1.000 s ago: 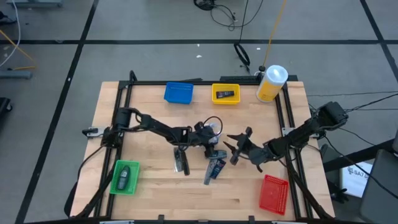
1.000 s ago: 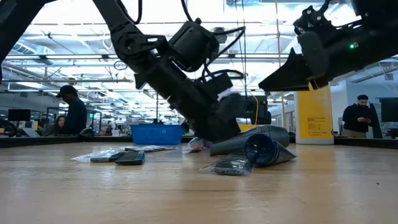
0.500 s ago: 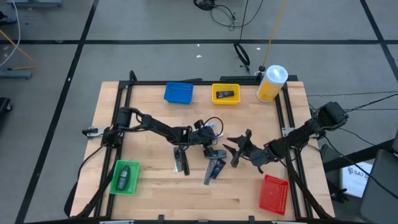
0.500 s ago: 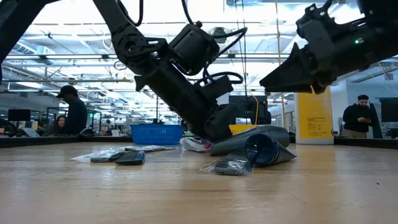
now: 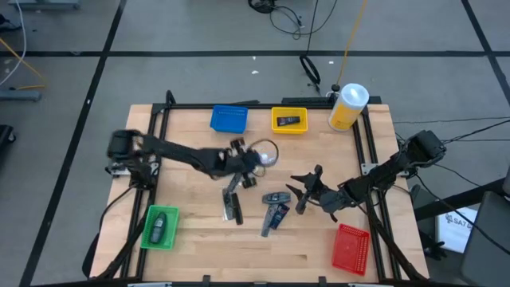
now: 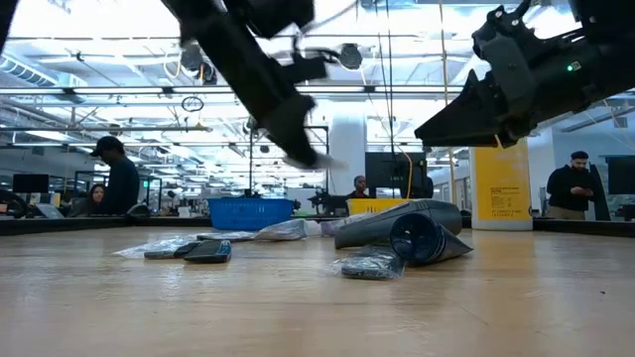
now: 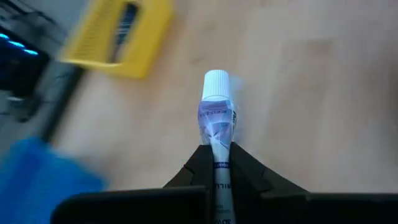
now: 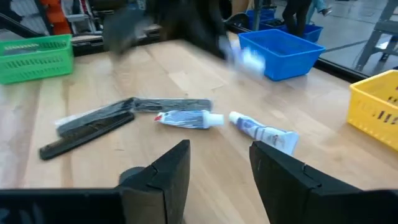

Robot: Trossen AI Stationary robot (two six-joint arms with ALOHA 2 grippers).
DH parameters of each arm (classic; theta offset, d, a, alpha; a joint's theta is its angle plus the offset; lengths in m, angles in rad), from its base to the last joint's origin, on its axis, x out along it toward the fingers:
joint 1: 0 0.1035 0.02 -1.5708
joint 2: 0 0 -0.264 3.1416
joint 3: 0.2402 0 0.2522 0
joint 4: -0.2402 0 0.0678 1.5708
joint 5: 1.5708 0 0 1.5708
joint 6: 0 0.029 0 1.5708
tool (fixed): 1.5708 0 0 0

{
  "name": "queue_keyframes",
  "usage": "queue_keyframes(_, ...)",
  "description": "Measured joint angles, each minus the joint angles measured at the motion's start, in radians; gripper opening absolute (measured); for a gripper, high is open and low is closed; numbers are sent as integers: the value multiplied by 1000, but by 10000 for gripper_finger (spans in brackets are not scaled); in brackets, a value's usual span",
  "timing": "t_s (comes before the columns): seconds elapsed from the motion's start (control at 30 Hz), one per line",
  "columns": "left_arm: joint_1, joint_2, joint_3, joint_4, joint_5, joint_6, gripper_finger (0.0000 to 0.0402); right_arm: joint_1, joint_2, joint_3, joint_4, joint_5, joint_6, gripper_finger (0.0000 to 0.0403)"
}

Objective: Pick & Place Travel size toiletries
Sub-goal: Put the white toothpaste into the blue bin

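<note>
Fingers of left gripper (image 7: pixel 216 163) clamped on white-capped tube (image 7: pixel 216 115), now lifted clear of bench (image 5: pixel 191 255); half second ago low among pile. Pick looks done, carry toward yellow bin (image 5: pixel 289 120) or blue bin (image 5: pixel 229 119) next. Remaining toiletries (image 5: pixel 275 209) lie mid-bench. Farther right, right gripper (image 8: pixel 219 167) hovers, fingers open, empty, unchanged.

table (image 5: pixel 199 239): pale matt wood | bins (image 5: pixel 229 119): plastic mesh | tube (image 7: pixel 216 121): glossy plastic

Open right pincer (image 8: pixel 219 163), two white tubes (image 8: pixel 186 119), blue bin (image 8: pixel 283 52)
</note>
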State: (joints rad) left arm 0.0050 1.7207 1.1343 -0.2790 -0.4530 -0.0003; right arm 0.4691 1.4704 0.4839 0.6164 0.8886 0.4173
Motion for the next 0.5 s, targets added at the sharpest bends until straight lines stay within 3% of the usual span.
queue_keyframes(0.2,266,-150,0,-170,85,220,6,-12,0,0,-88,0,78,160)
queue_keyframes(0.37,530,-125,-2,-188,276,430,25,-34,0,0,-105,32,63,160)
queue_keyframes(0.5,672,-50,-5,-187,415,505,38,-66,0,0,-110,26,42,160)
